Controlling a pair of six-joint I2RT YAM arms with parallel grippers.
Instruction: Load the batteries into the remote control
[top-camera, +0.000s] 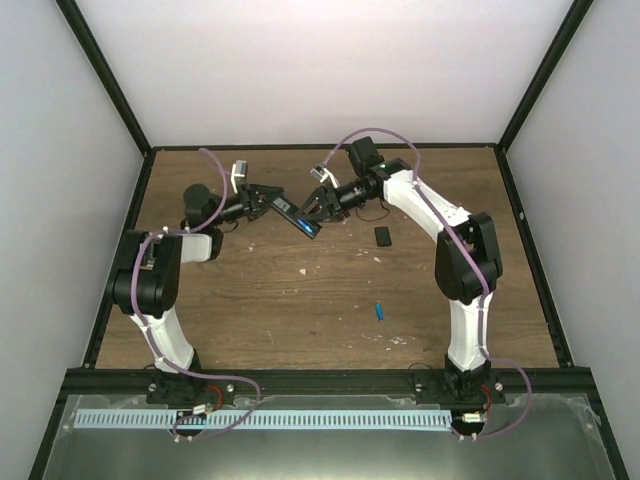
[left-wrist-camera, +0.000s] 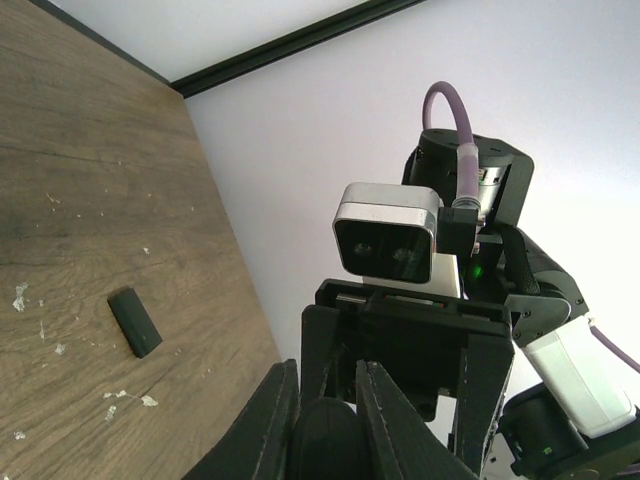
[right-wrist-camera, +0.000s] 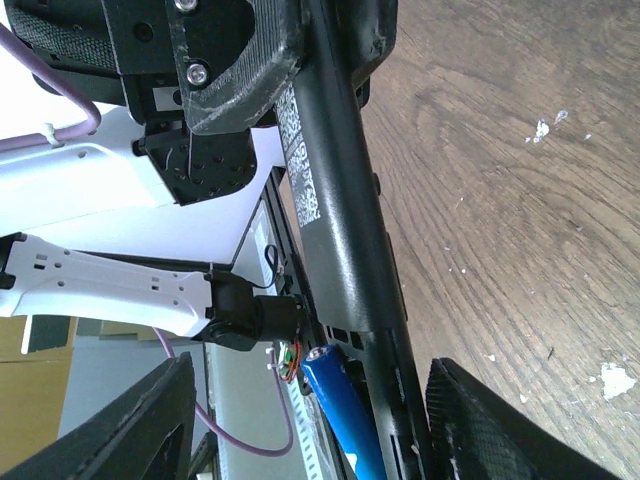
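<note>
The black remote control (top-camera: 297, 220) is held up above the table between both arms. My left gripper (top-camera: 272, 205) is shut on its left end, seen in the left wrist view as a dark rounded end (left-wrist-camera: 325, 440) between the fingers. My right gripper (top-camera: 312, 210) is open, its fingers (right-wrist-camera: 150, 420) spread wide on either side of the remote (right-wrist-camera: 335, 200). One blue battery (right-wrist-camera: 340, 410) lies in the remote's open compartment. The other blue battery (top-camera: 380, 311) lies on the table, right of centre.
A small black cover piece (top-camera: 383, 236) lies on the table to the right of the grippers, and it also shows in the left wrist view (left-wrist-camera: 134, 322). Pale specks of debris are scattered over the wooden table (top-camera: 300, 300). Black frame rails border the table.
</note>
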